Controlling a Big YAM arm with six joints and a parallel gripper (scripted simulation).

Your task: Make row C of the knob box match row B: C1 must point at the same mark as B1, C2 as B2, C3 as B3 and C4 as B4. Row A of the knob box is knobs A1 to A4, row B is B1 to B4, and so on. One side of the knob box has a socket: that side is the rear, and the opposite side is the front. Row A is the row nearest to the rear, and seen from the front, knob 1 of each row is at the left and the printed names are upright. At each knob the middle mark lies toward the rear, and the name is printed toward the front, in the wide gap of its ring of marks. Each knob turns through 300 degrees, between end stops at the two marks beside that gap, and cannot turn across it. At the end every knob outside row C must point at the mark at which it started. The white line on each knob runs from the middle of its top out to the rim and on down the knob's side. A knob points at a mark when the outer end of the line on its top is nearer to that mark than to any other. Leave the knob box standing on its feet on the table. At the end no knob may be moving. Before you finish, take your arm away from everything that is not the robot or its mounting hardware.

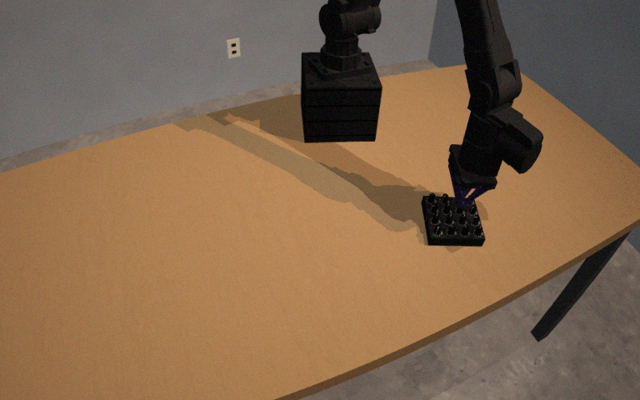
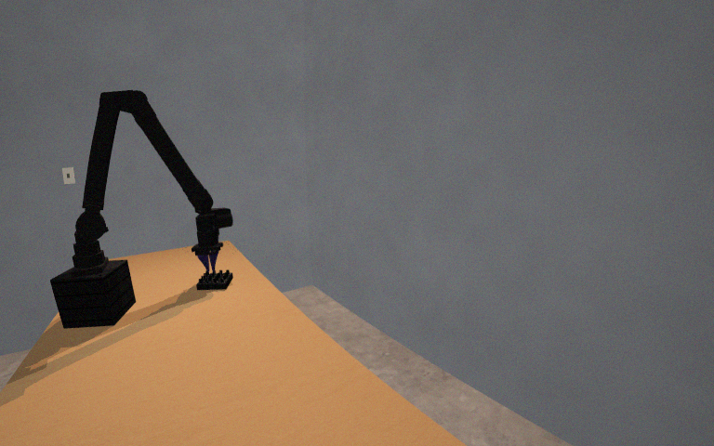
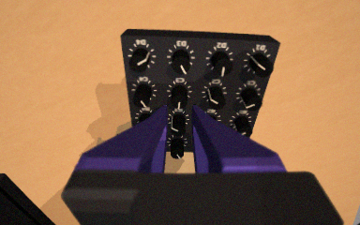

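Observation:
The black knob box (image 1: 455,242) (image 2: 212,286) (image 3: 160,71) stands on the table, its name side farthest up in the wrist view. My gripper (image 1: 464,205) (image 2: 211,271) (image 3: 179,112) points down over column 3, its purple fingers slightly apart, with nothing gripped. In the wrist view, C3 (image 3: 179,94) has its line straight down toward the rear, and C4 (image 3: 142,94) down and slightly right. C2 (image 3: 216,96) shows a bent line at lower left, C1 (image 3: 250,96) a line low at right. B3 (image 3: 178,123) shows a bent line at its left. B4, B2 and most of row A are hidden by the fingers.
Row D, with D4 (image 3: 140,57), D3 (image 3: 180,59), D2 (image 3: 219,61) and D1 (image 3: 261,64), lies beyond row C. A3 (image 3: 176,146) shows between the fingers. The arm's black base block (image 1: 340,112) (image 2: 94,299) stands at the table's wall-side edge.

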